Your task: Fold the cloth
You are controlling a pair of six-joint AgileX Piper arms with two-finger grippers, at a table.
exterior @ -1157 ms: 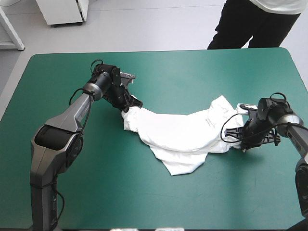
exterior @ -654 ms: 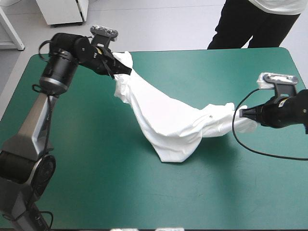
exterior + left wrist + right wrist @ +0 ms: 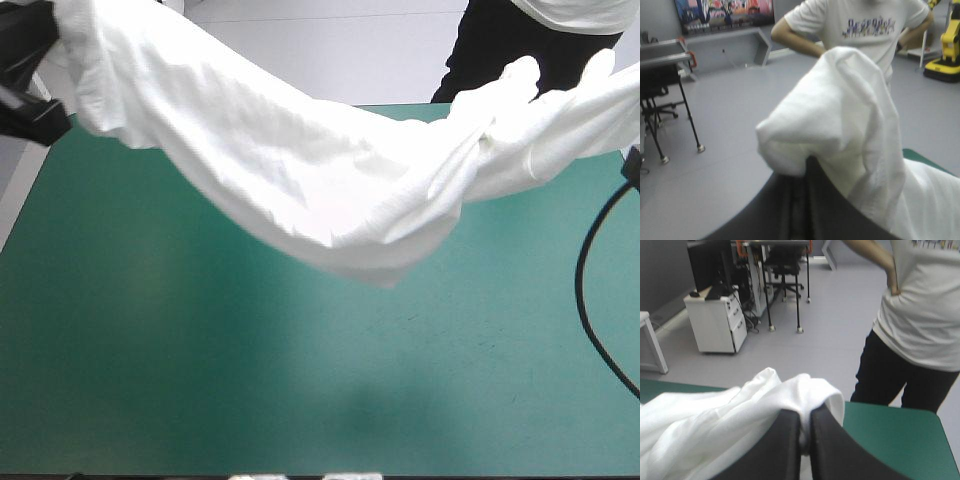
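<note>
Between our left pincer [image 3: 802,175] and right pincer [image 3: 805,422], the T-shirt [image 3: 300,170] now hangs in the air.

Each pincer is clenched on one bunched end of the T-shirt, a fold of white squeezed between its black fingers; just before, both worked low at the ends of a crumpled heap on the teal-green table [image 3: 200,380]; since then both arms have risen and the cloth has come up with them, slung as a sagging band from left to right; its lowest belly looks clear of the table; near the right end it is bunched and twisted; we judge the folding proper not yet begun; this lift opens the heap so that we can lay it flat.
</note>
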